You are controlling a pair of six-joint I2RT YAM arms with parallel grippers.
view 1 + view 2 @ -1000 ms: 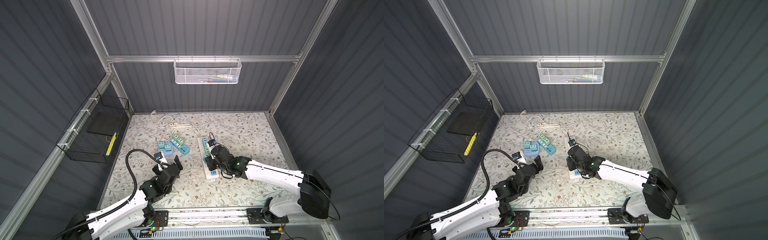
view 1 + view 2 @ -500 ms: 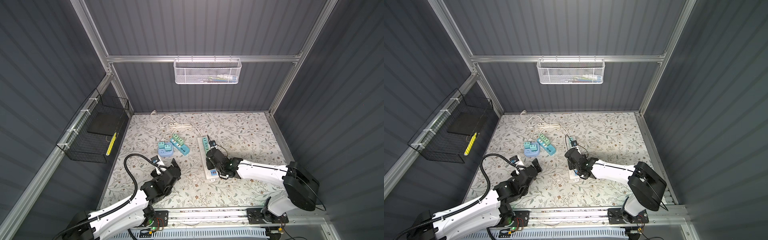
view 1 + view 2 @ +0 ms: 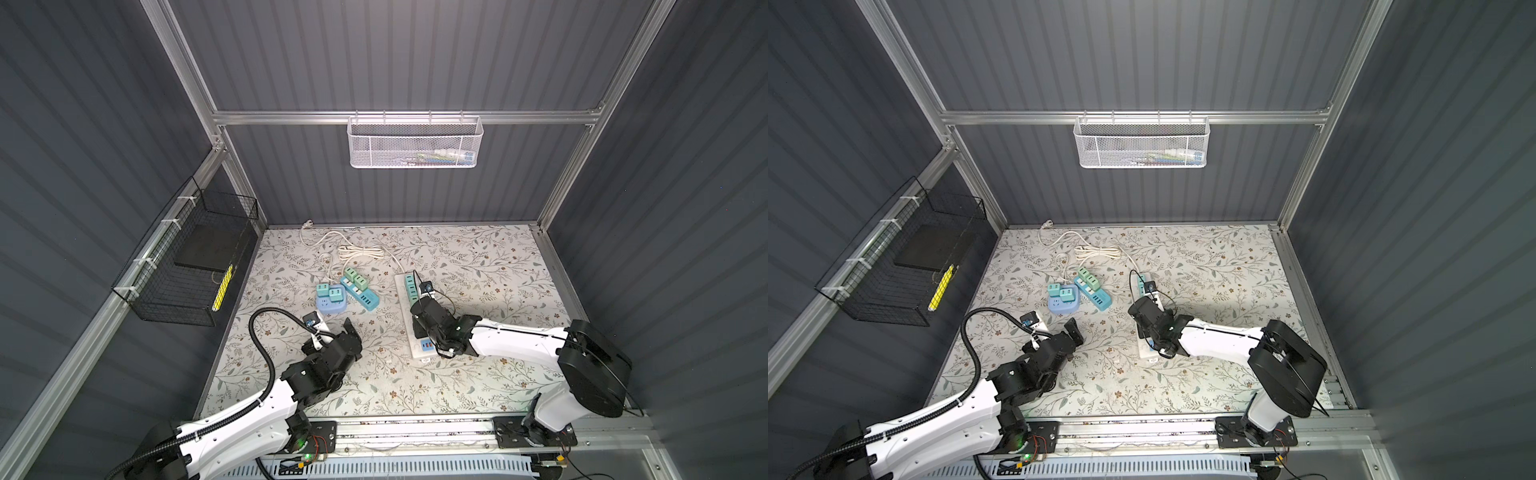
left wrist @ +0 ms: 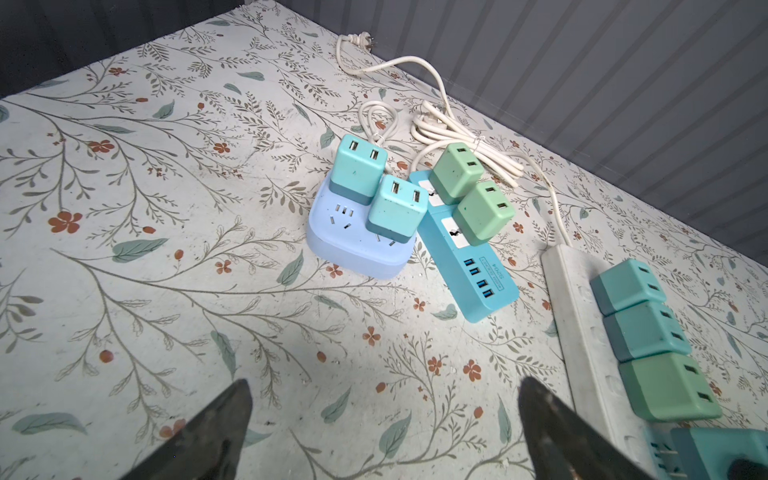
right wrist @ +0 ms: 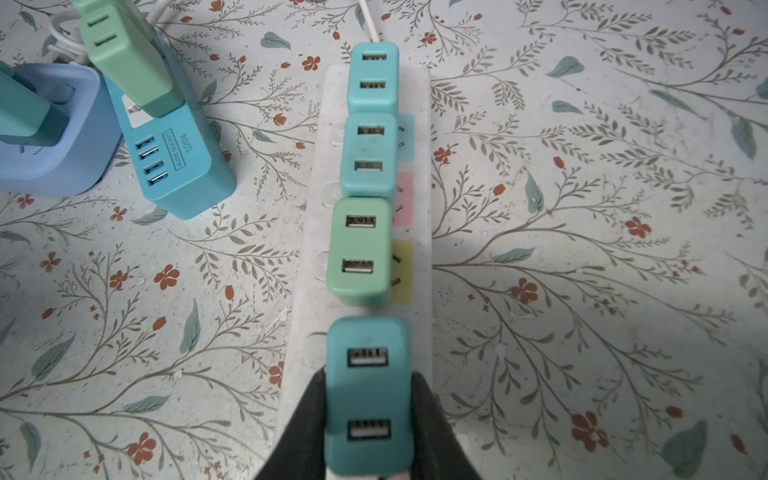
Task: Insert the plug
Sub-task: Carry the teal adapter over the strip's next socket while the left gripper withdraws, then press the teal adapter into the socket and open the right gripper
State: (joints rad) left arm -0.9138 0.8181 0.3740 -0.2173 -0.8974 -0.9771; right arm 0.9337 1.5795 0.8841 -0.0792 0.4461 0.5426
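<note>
1. Teal plug [image 5: 366, 332] sits over the near end of the white power strip [image 5: 419, 166], fourth in a row, USB ports facing up
2. Right gripper [image 5: 368, 380] is clamped on the teal plug, one finger on each long side; we cannot tell if the prongs are in the socket
3. Beyond it on the same strip we see a green plug [image 5: 360, 253] just beside it with a small gap, then two more teal plugs [image 5: 369, 153] touching each other
4. In a top view the white power strip [image 3: 417, 353] lies right of centre on the floral mat [image 3: 478, 270], with the right arm's wrist over its near half
5. Left gripper [image 4: 384, 386] has its fingers wide apart and holds nothing; it hangs over bare mat, near the strip but apart from it
6. Left of the strip: blue power strip [image 4: 469, 257] with two green plugs, touching a lavender socket cube [image 4: 353, 245] with two teal plugs
7. White cables [image 4: 457, 124] loop behind them toward the back wall
8. White mesh basket [image 3: 415, 141] hangs on the back wall, black wire basket [image 3: 187, 270] on the left wall
</note>
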